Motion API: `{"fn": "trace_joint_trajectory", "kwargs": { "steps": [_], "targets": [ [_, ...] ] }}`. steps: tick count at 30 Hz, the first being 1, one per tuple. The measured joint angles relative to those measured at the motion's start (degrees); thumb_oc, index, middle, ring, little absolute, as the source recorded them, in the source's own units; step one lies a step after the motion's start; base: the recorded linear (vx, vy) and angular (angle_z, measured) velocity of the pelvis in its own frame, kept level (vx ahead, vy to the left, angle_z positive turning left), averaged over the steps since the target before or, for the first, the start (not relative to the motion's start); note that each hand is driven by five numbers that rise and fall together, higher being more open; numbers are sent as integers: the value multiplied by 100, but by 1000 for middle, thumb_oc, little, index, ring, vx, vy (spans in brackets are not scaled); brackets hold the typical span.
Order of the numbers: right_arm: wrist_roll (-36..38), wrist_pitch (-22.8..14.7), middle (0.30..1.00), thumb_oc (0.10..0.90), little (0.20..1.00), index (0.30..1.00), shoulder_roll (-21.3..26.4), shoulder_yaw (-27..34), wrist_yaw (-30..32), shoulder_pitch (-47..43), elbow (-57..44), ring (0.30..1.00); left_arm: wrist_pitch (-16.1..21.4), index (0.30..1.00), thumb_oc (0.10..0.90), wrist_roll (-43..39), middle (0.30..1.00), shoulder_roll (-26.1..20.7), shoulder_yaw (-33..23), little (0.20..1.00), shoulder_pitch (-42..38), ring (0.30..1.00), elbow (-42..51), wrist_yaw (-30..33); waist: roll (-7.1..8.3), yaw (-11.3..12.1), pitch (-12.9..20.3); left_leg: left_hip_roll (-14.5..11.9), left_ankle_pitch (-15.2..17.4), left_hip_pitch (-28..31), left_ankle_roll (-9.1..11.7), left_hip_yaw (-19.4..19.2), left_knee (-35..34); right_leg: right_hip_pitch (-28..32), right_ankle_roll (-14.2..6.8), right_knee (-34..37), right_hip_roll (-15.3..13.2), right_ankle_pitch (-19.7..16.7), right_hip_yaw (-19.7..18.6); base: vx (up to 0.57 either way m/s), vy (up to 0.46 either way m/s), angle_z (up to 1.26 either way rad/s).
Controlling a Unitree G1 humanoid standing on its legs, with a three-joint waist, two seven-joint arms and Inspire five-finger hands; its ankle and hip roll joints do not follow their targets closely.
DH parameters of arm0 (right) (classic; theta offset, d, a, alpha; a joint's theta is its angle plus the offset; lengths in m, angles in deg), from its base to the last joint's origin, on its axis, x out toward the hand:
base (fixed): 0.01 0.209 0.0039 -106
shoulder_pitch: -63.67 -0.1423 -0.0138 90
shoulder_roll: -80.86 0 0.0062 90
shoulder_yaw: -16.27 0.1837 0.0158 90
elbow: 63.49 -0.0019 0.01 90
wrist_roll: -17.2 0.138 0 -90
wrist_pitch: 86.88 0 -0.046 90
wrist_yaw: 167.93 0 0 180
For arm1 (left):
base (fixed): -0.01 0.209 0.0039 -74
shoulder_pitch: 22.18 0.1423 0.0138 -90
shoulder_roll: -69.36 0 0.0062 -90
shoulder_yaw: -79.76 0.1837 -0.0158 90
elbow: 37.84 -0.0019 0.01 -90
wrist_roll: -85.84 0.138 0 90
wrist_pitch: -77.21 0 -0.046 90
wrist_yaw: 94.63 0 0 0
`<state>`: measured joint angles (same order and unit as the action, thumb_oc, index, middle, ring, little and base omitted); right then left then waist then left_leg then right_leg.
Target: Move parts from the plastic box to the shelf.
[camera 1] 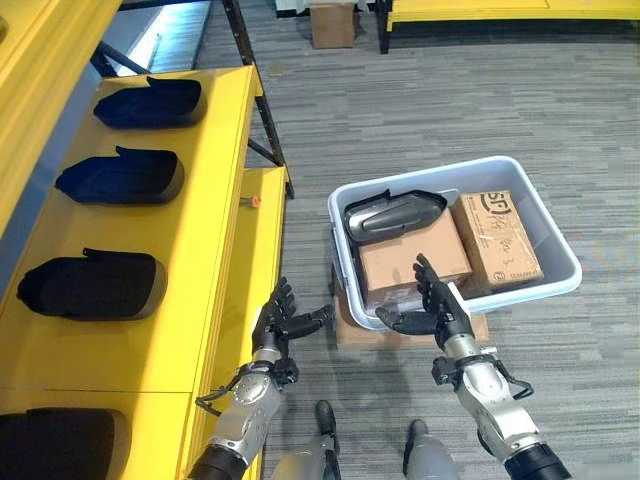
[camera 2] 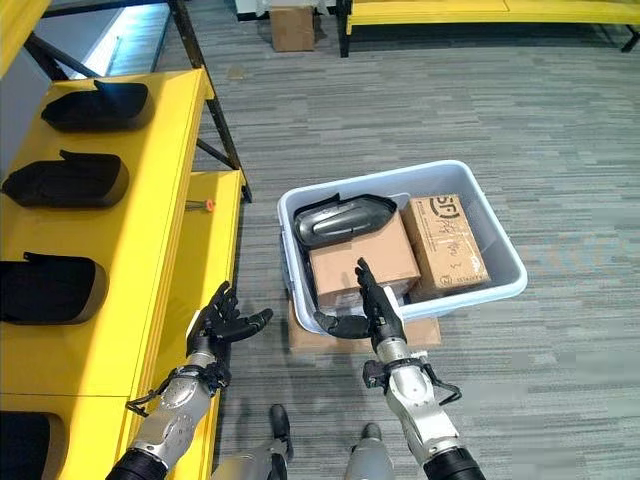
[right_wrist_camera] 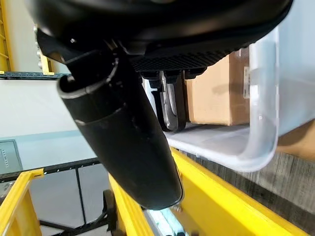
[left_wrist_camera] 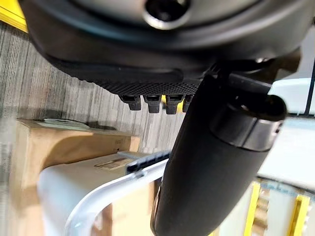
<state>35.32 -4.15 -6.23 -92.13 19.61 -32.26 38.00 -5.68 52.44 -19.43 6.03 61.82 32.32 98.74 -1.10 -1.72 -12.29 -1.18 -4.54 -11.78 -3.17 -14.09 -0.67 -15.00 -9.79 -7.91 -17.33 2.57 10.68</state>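
A pale plastic box (camera 1: pixel 545 225) stands on the floor in front of me, resting on a cardboard carton (camera 1: pixel 352 331). Inside lies a dark grey moulded part (camera 1: pixel 395 213) on a cardboard carton (camera 1: pixel 412 256), with a second carton (camera 1: pixel 498 238) beside it. The yellow shelf (camera 1: pixel 215 230) runs along my left and carries several dark parts (camera 1: pixel 122 177). My right hand (camera 1: pixel 437 304) hovers open at the box's near rim (right_wrist_camera: pixel 256 123), fingers straight. Between the shelf edge and the box, my left hand (camera 1: pixel 283 321) is open and holds nothing.
A lower yellow ledge (camera 1: pixel 262 215) sticks out from the shelf toward the box, with a small orange item (camera 1: pixel 256 201) on it. A brown carton (camera 1: pixel 332 24) stands far back on the carpet near another yellow rack (camera 1: pixel 500 12). Black shelf braces (camera 1: pixel 262 100) slant down behind the ledge.
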Motion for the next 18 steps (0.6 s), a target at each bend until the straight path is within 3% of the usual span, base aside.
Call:
{"fn": "trace_joint_trajectory", "kwargs": {
  "steps": [1, 2, 3, 5, 8, 14, 18],
  "targets": [
    [0, -1, 1000, 900, 1000, 1000, -26, -3, -1, 39, -2, 1000, 0, 1000, 900, -2, 1000, -20, -23, 1000, 11, 1000, -20, 1, 45, 5, -26, 22, -55, 49, 50, 21, -64, 138, -21, 284, -37, -205, -25, 29, -52, 26],
    [0, 6, 1000, 900, 1000, 1000, -65, -14, 2, 131, 2, 1000, 20, 1000, 900, -1, 1000, -19, -30, 1000, 49, 1000, -23, -10, 207, 12, -83, 94, -105, 153, 112, 53, -103, 337, -24, 588, -67, -584, -39, 45, -107, 32],
    [-2, 30, 1000, 900, 1000, 1000, -23, -36, -11, 153, 12, 1000, 43, 1000, 900, -2, 1000, 20, -35, 1000, 151, 1000, -20, -9, 193, 17, -98, 29, -123, 213, 161, 118, -190, 385, -104, 640, -28, -862, -5, 37, -140, 24],
    [-2, 24, 1000, 900, 1000, 1000, 11, -30, -10, 112, -2, 1000, 42, 1000, 900, -6, 1000, 62, -38, 1000, 350, 1000, 11, -12, 96, 18, -95, -222, -181, 175, 335, 178, -279, 370, 14, 745, 274, -852, 7, 79, -172, -6],
    [-2, 26, 1000, 900, 1000, 1000, 106, 59, 5, 126, -8, 1000, 40, 1000, 900, -9, 1000, 160, -74, 1000, 523, 1000, 15, -27, 79, -17, -91, -466, -219, 217, 456, 206, -279, 551, 123, 986, 542, -919, 112, 61, -129, -6],
    [8, 23, 1000, 900, 1000, 1000, 214, 358, 19, 134, -38, 1000, 37, 1000, 900, -13, 1000, 268, -113, 1000, 540, 1000, 97, -37, 43, -116, -81, -559, -262, 319, 526, 303, -330, 820, 230, 1226, 671, -956, 261, 69, -96, 9],
    [-12, 68, 1000, 900, 1000, 1000, 330, 397, -6, 177, -753, 1000, 34, 1000, 900, -14, 1000, 258, -327, 1000, 579, 1000, 454, -44, 9, -113, -74, -556, -256, 493, 518, 307, -379, 1010, 235, 1280, 700, -905, 303, 70, -67, 3]
  ]
}}
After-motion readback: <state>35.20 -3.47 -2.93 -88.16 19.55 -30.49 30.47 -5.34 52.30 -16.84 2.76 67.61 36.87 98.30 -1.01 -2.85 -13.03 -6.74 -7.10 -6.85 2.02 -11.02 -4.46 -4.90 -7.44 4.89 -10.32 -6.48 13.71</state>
